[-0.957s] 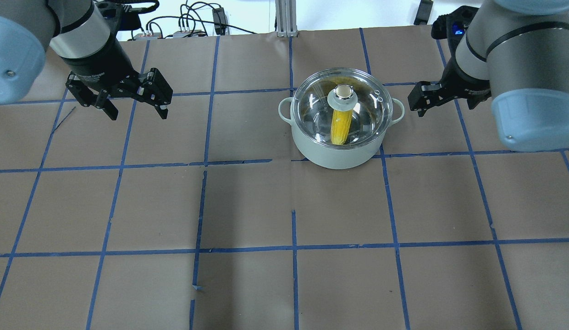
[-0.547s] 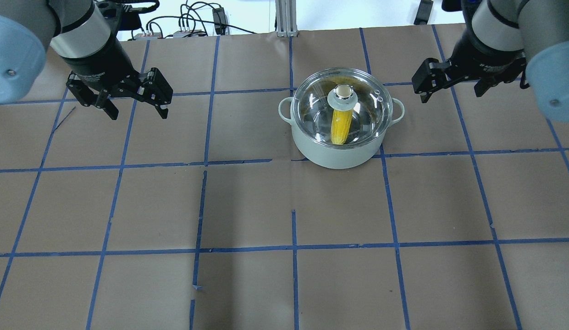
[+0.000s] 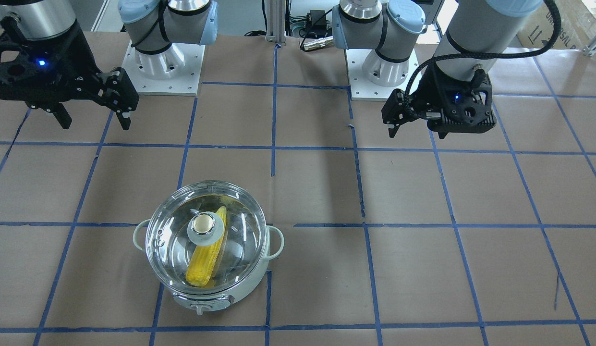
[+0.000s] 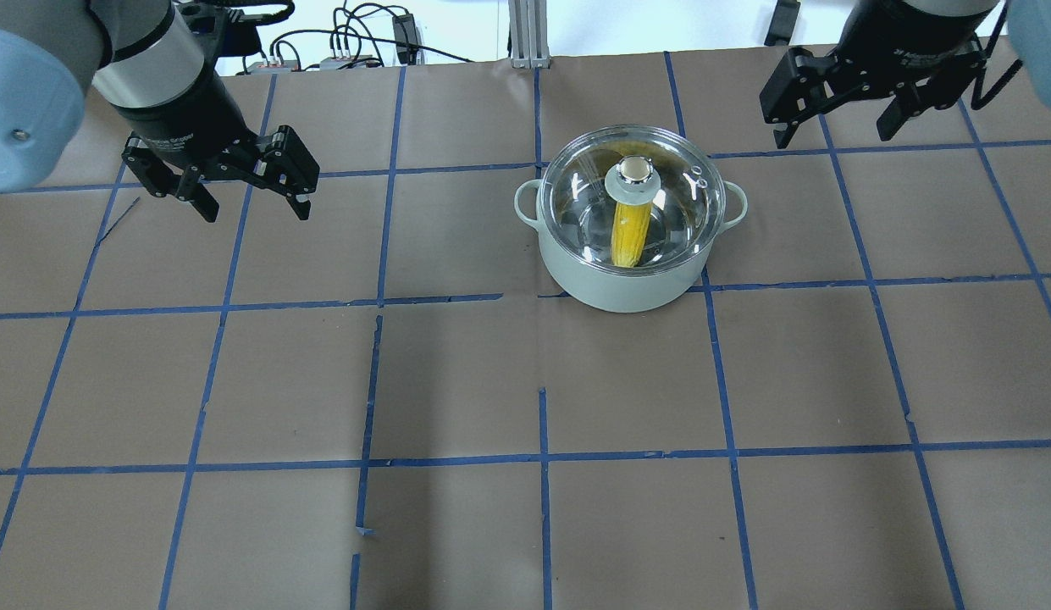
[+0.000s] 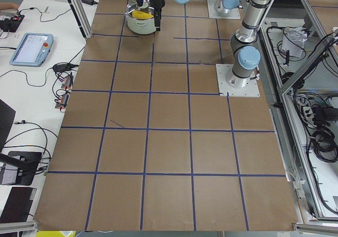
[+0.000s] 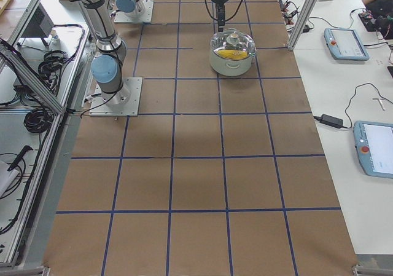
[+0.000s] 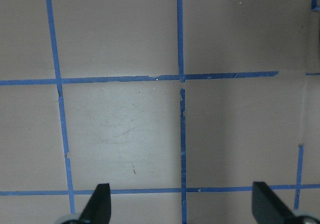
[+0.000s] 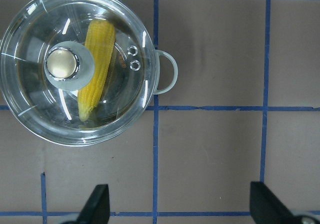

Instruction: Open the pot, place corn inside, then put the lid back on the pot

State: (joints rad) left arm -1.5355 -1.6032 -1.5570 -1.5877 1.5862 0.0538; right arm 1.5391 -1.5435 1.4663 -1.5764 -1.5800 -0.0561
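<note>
The pale mint pot (image 4: 618,284) stands on the table with the clear glass lid (image 4: 690,191) seated on it. The yellow corn (image 4: 628,237) lies inside, seen through the glass; it also shows in the front view (image 3: 201,262) and the right wrist view (image 8: 96,69). The lid (image 3: 242,226) and pot (image 3: 216,293) show in the front view, and the lid in the right wrist view (image 8: 30,114). My left gripper (image 4: 252,203) is open and empty, far to the pot's left. My right gripper (image 4: 834,131) is open and empty, up and to the right of the pot.
Brown paper with a blue tape grid (image 4: 542,457) covers the table. Cables and power strips (image 4: 347,51) lie past the far edge. The arm bases (image 3: 163,67) stand at the robot's side. Tablets (image 6: 347,42) lie on the side bench.
My right gripper has risen and drawn back from beside the pot's right handle toward the far right edge. The left arm, pot, lid and corn have not moved.
</note>
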